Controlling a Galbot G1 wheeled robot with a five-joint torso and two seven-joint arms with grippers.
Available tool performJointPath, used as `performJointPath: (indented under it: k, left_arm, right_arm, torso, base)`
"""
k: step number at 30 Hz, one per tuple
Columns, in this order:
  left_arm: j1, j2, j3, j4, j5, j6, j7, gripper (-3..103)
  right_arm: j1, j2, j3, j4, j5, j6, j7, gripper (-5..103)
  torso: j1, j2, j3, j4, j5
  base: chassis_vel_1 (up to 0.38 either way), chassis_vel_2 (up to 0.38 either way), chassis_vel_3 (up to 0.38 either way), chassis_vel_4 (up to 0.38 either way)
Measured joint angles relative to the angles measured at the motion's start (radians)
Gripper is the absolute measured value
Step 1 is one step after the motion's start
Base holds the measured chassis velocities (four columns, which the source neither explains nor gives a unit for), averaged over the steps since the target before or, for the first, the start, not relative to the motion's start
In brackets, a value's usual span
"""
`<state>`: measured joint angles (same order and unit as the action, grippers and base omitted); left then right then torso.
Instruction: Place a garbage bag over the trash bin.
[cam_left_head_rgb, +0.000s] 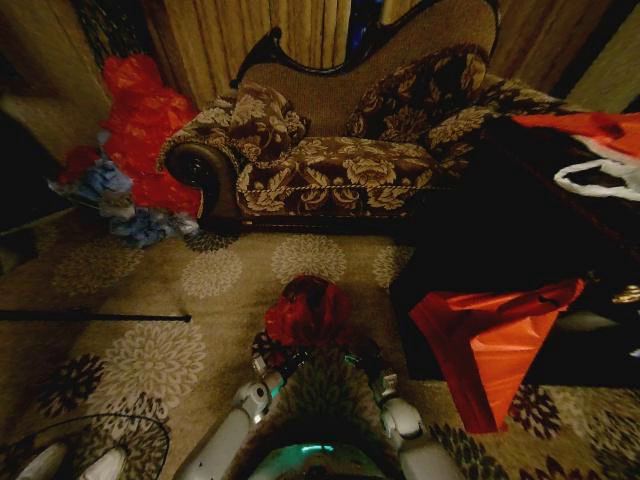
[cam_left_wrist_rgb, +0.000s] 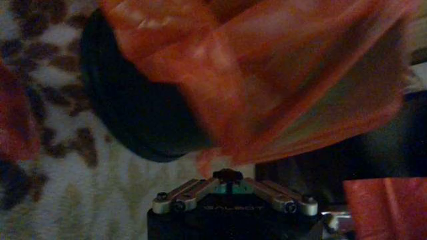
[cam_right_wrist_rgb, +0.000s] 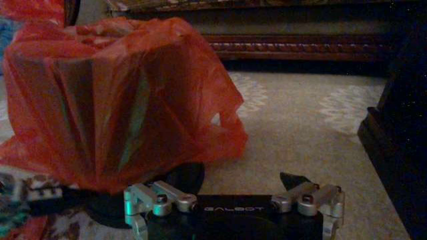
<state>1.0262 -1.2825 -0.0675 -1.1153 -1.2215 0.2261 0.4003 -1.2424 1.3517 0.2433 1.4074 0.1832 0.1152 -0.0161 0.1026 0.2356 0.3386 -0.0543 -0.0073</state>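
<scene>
Garbage bag drapes over the trash bin on the patterned carpet, just ahead of both grippers, the left one closed and the right one open.

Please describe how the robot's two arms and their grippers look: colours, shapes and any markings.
In the head view, both arms are pale grey, rounded segments with darker joints. The left gripper has a black block body printed "GALBOT", silver metal linkage bars with dark screws, and a small teal part at the centre. The right gripper has the same black body, "GALBOT" marking and silver linkages.
</scene>
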Motion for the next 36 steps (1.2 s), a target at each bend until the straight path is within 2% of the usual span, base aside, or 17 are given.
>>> performJointPath:
  k: [6,10,12,13,15,17,19,20,23,25,26,28,29,32,34,35,36]
  left_arm:
    - [-0.026,-0.021,0.0,0.059,0.047,-0.011,-0.022,0]
    - [-0.005,-0.013,-0.008,0.02,0.068,-0.007,-0.017,0]
    - [0.044,0.01,-0.014,-0.048,0.187,-0.014,0.005,4]
    - [0.044,0.01,-0.014,-0.048,0.187,-0.014,0.005,4]
    - [0.103,0.042,-0.022,-0.118,0.358,-0.051,0.037,15]
    - [0.113,0.049,-0.023,-0.13,0.389,-0.063,0.042,15]
    - [0.143,0.079,-0.031,-0.181,0.525,-0.135,0.071,26]
    - [0.151,0.086,-0.035,-0.198,0.553,-0.157,0.075,32]
    - [0.17,0.103,-0.046,-0.263,0.593,-0.191,0.079,37]
    - [0.174,0.121,-0.057,-0.378,0.615,-0.201,0.042,48]
    - [0.174,0.121,-0.057,-0.378,0.615,-0.201,0.042,48]
    - [0.155,0.138,-0.061,-0.5,0.646,-0.181,-0.027,59]
    - [0.155,0.138,-0.061,-0.5,0.646,-0.181,-0.027,59]
    - [0.094,0.166,-0.042,-0.669,0.656,-0.062,-0.241,75]
    - [0.082,0.171,-0.038,-0.687,0.656,-0.039,-0.271,75]
    - [0.042,0.187,-0.029,-0.726,0.646,0.007,-0.322,86]
    - [0.024,0.194,-0.024,-0.735,0.636,0.022,-0.334,86]
  right_arm:
    - [-0.003,0.0,-0.001,0.007,-0.001,0.002,-0.001,100]
    - [-0.003,-0.001,-0.002,0.012,-0.001,0.003,0.0,100]
    - [-0.005,-0.005,-0.003,0.017,-0.001,0.003,0.002,100]
    - [-0.005,-0.005,-0.003,0.017,-0.001,0.003,0.002,100]
    - [-0.01,-0.009,-0.001,0.023,0.001,0.003,0.003,100]
    - [-0.013,-0.01,0.001,0.026,0.001,0.004,0.004,100]
    - [-0.027,-0.013,0.01,0.038,0.002,0.011,0.013,100]
    - [-0.03,-0.014,0.011,0.042,0.003,0.012,0.015,100]
    - [-0.034,-0.016,0.013,0.051,0.007,0.014,0.019,100]
    - [-0.036,-0.02,0.015,0.061,0.01,0.016,0.026,100]
    - [-0.036,-0.02,0.015,0.061,0.01,0.016,0.026,100]
    - [-0.044,-0.026,0.017,0.078,0.012,0.016,0.031,100]
    - [-0.044,-0.026,0.017,0.078,0.012,0.016,0.031,100]
    - [-0.051,-0.029,0.017,0.093,0.015,0.017,0.031,100]
    - [-0.051,-0.029,0.016,0.093,0.016,0.018,0.031,100]
    - [-0.046,-0.029,0.012,0.093,0.019,0.018,0.03,100]
    - [-0.042,-0.029,0.011,0.093,0.021,0.018,0.028,100]
  torso:
    - [0.0,0.0,0.0,-0.0001,0.0001]
    - [0.0,0.0,0.0,-0.0002,0.0]
    - [0.0,0.0,0.0,-0.0001,-0.0001]
    - [0.0,0.0,0.0,-0.0001,-0.0001]
    - [0.0,0.0,0.0,0.0004,0.0003]
    - [0.0,0.0,0.0,0.0004,0.0002]
    - [0.0,0.0,0.0,-0.0003,-0.0003]
    - [0.0,0.0,0.0,-0.0001,-0.0002]
    - [0.0,0.0,0.0,0.0001,0.0]
    - [0.0,0.0,0.0,0.0,-0.0002]
    - [0.0,0.0,0.0,0.0,-0.0002]
    - [0.0,0.0,0.0,-0.0001,0.0]
    - [0.0,0.0,0.0,-0.0001,0.0]
    - [0.0,0.0,0.0,-0.0001,0.0004]
    - [0.0,0.0,0.0,-0.0001,0.0004]
    - [0.0,0.0,0.0,-0.0003,-0.0004]
    - [0.0,0.0,0.0,-0.0002,0.0002]
  base:
    - [0.0,0.0,0.0,0.0]
    - [0.0,0.0,0.0,0.0]
    - [0.0,0.0,0.0,0.0]
    - [0.0,0.0,0.0,0.0]
    - [0.0,0.0,0.0,0.0]
    - [0.0,0.0,0.0,0.0]
    - [0.0,0.0,0.0,0.0]
    - [0.0,0.0,0.0,0.0]
    - [0.0,0.0,0.0,0.0]
    - [0.0,0.0,0.0,0.0]
    - [0.0,0.0,0.0,0.0]
    - [0.0,0.0,0.0,0.0]
    - [0.0,0.0,0.0,0.0]
    - [0.0,0.0,0.0,0.0]
    - [0.0,0.0,0.0,0.0]
    - [0.0,0.0,0.0,0.0]
    - [0.0,0.0,0.0,0.0]
